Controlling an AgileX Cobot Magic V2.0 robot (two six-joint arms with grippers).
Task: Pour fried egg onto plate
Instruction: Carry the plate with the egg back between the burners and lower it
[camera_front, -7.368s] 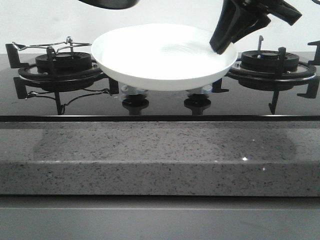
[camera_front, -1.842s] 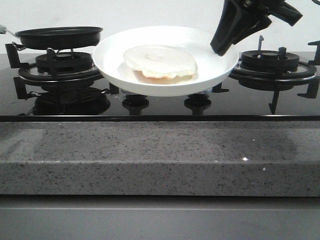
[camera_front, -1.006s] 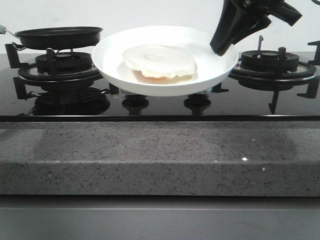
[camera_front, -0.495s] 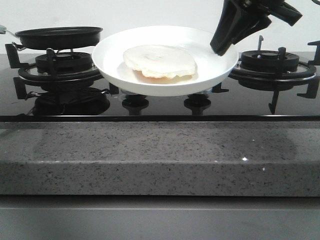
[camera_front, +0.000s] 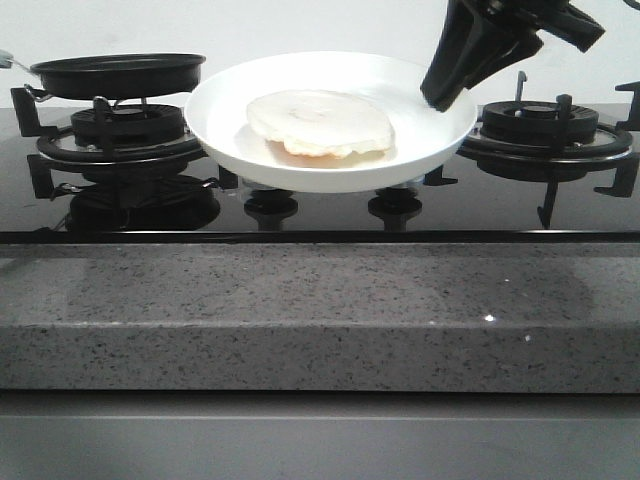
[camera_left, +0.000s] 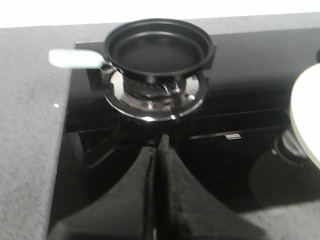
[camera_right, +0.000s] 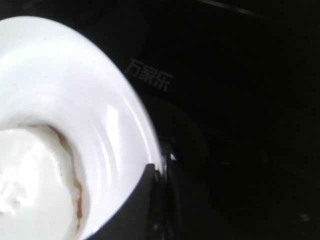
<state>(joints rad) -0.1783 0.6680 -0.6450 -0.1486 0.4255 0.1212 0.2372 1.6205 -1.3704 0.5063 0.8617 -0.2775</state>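
The white plate (camera_front: 330, 160) hangs above the middle of the black hob. The cream fried egg (camera_front: 320, 122) with a brown edge lies on it. My right gripper (camera_front: 442, 98) is shut on the plate's right rim; in the right wrist view the gripper (camera_right: 156, 172) clamps the plate rim (camera_right: 125, 125) beside the egg (camera_right: 30, 185). The empty black frying pan (camera_front: 118, 72) sits on the left burner. My left gripper (camera_left: 158, 150) is shut and empty, back from the pan (camera_left: 157, 47); it is out of the front view.
The pan's pale handle (camera_left: 75, 59) points away from the plate. The right burner grate (camera_front: 545, 125) stands behind my right arm. Two knobs (camera_front: 272, 208) sit under the plate. A grey speckled counter edge (camera_front: 320, 310) runs along the front.
Long ago the plate was empty and the pan was held high above it. Over the last seconds the egg, plate and pan have stayed still.
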